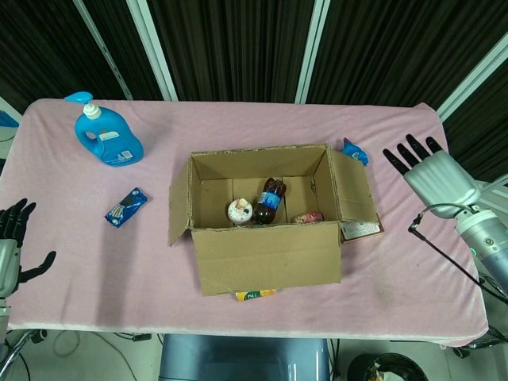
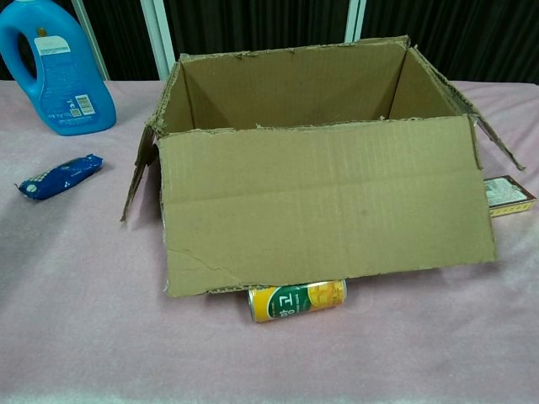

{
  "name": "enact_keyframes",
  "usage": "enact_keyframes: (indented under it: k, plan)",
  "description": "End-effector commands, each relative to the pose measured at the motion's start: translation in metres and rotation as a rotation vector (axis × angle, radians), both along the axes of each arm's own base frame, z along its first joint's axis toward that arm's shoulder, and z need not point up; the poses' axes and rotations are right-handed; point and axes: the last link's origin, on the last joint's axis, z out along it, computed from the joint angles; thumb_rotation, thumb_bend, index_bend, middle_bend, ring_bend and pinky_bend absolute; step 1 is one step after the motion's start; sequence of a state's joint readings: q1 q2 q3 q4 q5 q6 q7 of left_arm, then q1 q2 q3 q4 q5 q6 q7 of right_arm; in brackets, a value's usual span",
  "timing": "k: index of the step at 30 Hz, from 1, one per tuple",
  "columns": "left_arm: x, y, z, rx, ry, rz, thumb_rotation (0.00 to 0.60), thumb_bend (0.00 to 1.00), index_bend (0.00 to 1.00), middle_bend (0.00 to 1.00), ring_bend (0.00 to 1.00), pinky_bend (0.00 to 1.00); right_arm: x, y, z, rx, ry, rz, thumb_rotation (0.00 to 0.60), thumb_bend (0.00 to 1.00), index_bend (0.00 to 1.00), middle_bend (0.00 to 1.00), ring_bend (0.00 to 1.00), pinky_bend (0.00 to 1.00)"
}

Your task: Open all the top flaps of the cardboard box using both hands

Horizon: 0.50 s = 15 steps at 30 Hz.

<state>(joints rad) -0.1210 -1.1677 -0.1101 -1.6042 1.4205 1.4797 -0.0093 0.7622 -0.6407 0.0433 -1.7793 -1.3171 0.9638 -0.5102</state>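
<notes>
The cardboard box [image 1: 262, 254] [image 2: 324, 202] stands mid-table with its top open. Its front flap [image 2: 320, 206] hangs down over the front wall. The left flap [image 1: 178, 208] and the right flap [image 1: 355, 193] are folded outward and down. Inside lie a dark bottle [image 1: 268, 202], a round cup [image 1: 239, 210] and a pink item [image 1: 306, 216]. My right hand [image 1: 432, 173] hovers to the right of the box, fingers spread, holding nothing and apart from the flap. At the table's left edge my left hand [image 1: 11, 242] is open and empty. Neither hand shows in the chest view.
A blue detergent bottle [image 1: 107, 133] [image 2: 55, 71] stands back left. A blue snack packet [image 1: 126, 207] [image 2: 59, 177] lies left of the box. A yellow can [image 2: 296, 300] lies under the front flap, a small flat carton [image 1: 361, 229] [image 2: 508, 194] under the right flap. A blue wrapper [image 1: 355, 151] lies behind it.
</notes>
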Motion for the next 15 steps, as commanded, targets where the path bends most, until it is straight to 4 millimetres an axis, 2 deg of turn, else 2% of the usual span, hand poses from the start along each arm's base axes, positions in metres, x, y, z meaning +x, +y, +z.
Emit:
enact_keyframes:
  k: [1,2,7,11,15]
  plan:
    - [0.0,-0.001,0.0,-0.013,0.061,-0.019,0.6,0.22,0.0,0.0,0.0,0.0,-0.038,0.054,-0.039,-0.086,-0.396,-0.162,0.6,0.17,0.0,0.02,0.0,0.22]
    - [0.0,-0.002,0.0,-0.016,0.07,-0.021,0.6,0.22,0.0,0.0,0.0,0.0,-0.041,0.059,-0.042,-0.09,-0.418,-0.175,0.6,0.17,0.0,0.01,0.0,0.22]
    - [-0.001,-0.005,-0.002,-0.018,0.102,-0.03,0.6,0.22,0.0,0.0,0.0,0.0,-0.071,0.112,-0.065,-0.162,-0.579,-0.251,0.6,0.2,0.0,0.0,0.0,0.22]
    - [-0.002,-0.003,-0.003,-0.009,0.109,-0.03,0.6,0.22,0.0,0.0,0.0,0.0,-0.09,0.137,-0.075,-0.18,-0.591,-0.258,0.6,0.21,0.0,0.0,0.0,0.22]
    - [-0.003,-0.003,-0.004,-0.005,0.119,-0.025,0.6,0.22,0.0,0.0,0.0,0.0,-0.105,0.149,-0.081,-0.186,-0.625,-0.239,0.6,0.22,0.0,0.0,0.0,0.21]
